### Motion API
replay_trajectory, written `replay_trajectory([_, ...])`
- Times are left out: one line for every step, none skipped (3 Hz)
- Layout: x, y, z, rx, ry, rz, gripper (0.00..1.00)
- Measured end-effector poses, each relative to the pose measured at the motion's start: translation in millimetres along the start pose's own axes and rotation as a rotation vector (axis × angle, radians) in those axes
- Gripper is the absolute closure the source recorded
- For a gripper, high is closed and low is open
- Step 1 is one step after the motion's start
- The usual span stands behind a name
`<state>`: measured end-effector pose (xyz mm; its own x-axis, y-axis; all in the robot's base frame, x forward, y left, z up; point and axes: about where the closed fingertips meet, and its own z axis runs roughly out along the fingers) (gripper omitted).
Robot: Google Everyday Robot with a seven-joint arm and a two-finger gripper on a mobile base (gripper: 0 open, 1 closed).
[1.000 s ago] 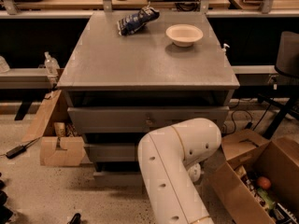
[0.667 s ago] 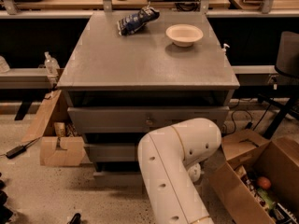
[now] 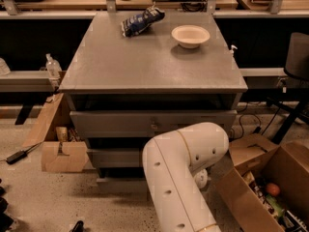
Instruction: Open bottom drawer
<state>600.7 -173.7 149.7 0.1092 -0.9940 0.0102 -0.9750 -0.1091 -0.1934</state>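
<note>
Dim, warm light falls from above: the cabinet top [image 3: 145,66] is evenly lit, while its overhang throws deep shadow into the drawer recesses [image 3: 149,103]. My pale arm [image 3: 183,163] catches the most light. My gripper is hidden behind it, down by the lower drawers.

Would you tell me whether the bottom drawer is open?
Seemingly shut: the bottom drawer sits in line under the middle drawer; the arm hides its knob and the pincer.

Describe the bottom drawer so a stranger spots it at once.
Find the grey cabinet holding a white bowl. Its front shows three flat grey drawers; the bottom drawer is the lowest, nearest the floor, partly covered by the white robot arm, which hides the gripper.
</note>
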Motion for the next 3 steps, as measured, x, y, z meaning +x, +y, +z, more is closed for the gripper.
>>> replay_trajectory([0.0, 0.0, 0.0, 0.0, 0.0, 0.0, 0.77])
replay_trajectory([0.0, 0.1, 0.0, 0.0, 0.0, 0.0, 0.46])
replay_trajectory([0.0, 0.1, 0.1, 0.0, 0.0, 0.0, 0.23])
